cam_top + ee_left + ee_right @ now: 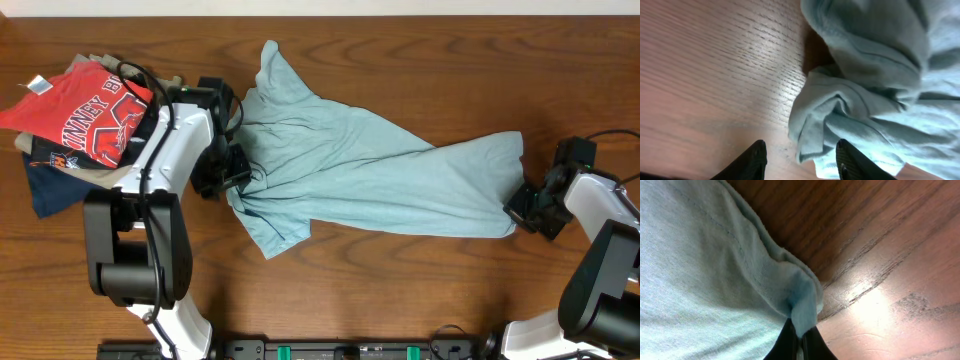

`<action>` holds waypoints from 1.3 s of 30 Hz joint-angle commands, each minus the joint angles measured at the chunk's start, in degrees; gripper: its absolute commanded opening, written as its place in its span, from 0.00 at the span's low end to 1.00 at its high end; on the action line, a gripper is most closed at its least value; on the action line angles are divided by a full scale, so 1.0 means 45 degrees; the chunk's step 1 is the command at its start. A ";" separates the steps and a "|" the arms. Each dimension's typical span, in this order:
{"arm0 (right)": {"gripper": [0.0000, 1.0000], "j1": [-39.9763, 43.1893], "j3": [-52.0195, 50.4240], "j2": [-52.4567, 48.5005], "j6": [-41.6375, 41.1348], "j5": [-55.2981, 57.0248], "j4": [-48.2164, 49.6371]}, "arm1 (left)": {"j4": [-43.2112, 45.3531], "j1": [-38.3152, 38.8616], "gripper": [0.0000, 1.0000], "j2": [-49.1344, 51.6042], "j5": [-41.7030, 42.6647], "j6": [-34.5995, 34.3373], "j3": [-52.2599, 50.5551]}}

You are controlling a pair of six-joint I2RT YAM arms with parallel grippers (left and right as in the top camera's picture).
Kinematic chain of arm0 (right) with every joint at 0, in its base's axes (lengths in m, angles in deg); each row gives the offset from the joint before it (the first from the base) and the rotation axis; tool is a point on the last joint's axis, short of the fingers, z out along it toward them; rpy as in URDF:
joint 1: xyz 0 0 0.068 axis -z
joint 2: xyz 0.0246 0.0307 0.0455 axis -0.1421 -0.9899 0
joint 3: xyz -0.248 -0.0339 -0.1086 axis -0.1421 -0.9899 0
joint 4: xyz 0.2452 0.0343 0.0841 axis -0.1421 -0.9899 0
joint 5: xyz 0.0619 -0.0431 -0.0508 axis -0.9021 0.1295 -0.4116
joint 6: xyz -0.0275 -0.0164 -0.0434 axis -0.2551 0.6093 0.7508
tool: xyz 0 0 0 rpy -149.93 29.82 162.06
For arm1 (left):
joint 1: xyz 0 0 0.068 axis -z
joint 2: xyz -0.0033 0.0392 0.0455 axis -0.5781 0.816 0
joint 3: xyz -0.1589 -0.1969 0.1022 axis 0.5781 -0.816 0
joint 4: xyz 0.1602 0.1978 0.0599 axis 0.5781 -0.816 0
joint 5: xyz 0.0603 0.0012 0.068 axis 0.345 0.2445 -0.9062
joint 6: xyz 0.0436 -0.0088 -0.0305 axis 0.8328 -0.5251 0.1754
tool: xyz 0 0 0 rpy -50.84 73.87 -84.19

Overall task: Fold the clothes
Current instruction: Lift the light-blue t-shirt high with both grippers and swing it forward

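Observation:
The clothes (370,170), a pale blue-grey T-shirt, lie stretched and rumpled across the middle of the table. My left gripper (237,167) hovers at the shirt's bunched left edge; in the left wrist view its fingers (756,156) stand apart, with a crumpled fold of the clothes (840,120) lying loose between and beyond them. My right gripper (520,208) is at the shirt's right corner. Seen from the right wrist, the right gripper (799,342) is pinched shut on a corner of the clothes (802,305).
A pile of other garments, topped by a red shirt with white lettering (90,110) over navy and khaki pieces, lies at the far left beside my left arm. Bare wood table (400,290) lies in front of the shirt.

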 commanded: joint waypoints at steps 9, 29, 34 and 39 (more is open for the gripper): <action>0.01 0.0155 -0.0262 -0.0136 0.0034 0.0325 0.0117 | 0.1705 0.0272 0.06 -0.0019 0.0821 0.0078 -0.1428; 0.01 0.0374 0.8699 -0.0131 0.3269 -0.1161 -0.5736 | -0.2599 0.0223 0.06 -0.1205 0.0831 0.3196 0.8374; 0.01 0.0777 1.2114 -0.0131 0.3667 -0.1360 -0.7281 | -0.2429 -0.0291 0.06 -0.1768 0.1311 0.2458 1.0496; 0.01 0.1015 1.5052 -0.0131 0.4357 -0.1360 -0.8442 | -0.1836 -0.1224 0.06 -0.2531 0.2599 0.2191 1.1759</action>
